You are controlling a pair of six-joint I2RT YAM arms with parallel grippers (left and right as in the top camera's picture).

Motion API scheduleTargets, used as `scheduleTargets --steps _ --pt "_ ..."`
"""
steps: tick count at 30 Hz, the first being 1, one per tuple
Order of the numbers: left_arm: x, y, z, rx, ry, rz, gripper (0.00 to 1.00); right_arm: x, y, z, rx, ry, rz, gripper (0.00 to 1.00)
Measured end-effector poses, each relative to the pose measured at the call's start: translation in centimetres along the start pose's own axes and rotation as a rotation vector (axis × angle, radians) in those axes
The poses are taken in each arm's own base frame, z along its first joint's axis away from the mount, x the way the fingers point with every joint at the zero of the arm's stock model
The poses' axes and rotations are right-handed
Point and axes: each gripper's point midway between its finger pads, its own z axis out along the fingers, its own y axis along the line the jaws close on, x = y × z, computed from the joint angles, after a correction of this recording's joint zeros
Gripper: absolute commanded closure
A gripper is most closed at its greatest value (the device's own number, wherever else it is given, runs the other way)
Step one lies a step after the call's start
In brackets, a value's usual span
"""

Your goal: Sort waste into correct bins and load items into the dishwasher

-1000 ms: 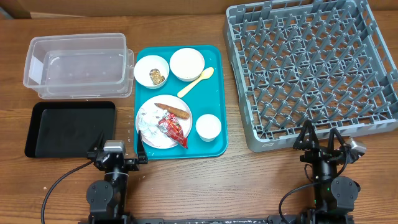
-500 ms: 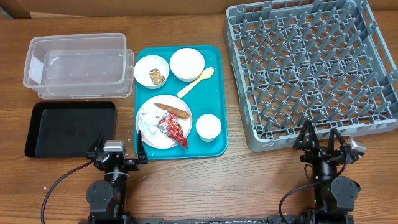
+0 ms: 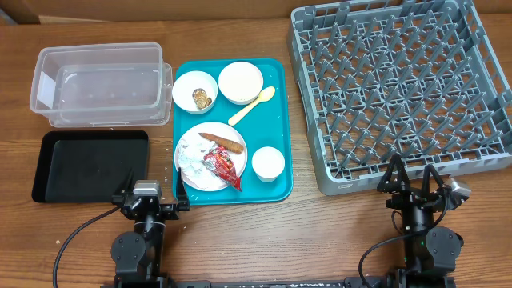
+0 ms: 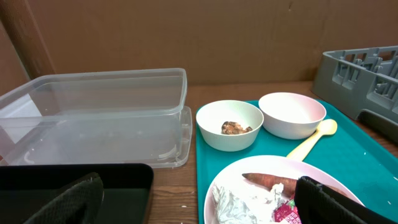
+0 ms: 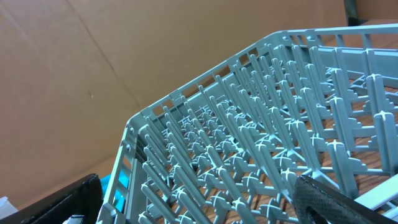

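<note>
Nothing has moved; both jaws hang released over the wooden table [image 3: 320, 232], cardboard wall [image 4: 249, 37] behind.

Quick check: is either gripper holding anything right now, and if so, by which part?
Nothing is held. The left gripper and the right gripper both stand open, with nothing between their fingers.

Your overhead view is bright and even, lit softly from above: the large grey plastic dish rack [image 3: 400, 88] casts only a faint shadow on the wooden table [image 3: 320, 232], and the clear rectangular plastic tub [image 3: 100, 84] shows small glints. In the wrist views, the left gripper's black fingers [image 4: 62, 202] and the right gripper's black fingers [image 5: 326, 199] look soft and out of focus, while the white round bowls [image 4: 292, 115] and the rack pegs are crisp.
</note>
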Motion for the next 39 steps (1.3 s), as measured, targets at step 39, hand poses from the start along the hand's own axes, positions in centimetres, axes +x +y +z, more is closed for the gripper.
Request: scheduleTargets --steps 39 --pt "-18.2 -2.9 -2.4 0.192 -0.178 0.003 0.00 -13.2 10.5 -3.8 -0.304 -0.238 -0.145 0.00"
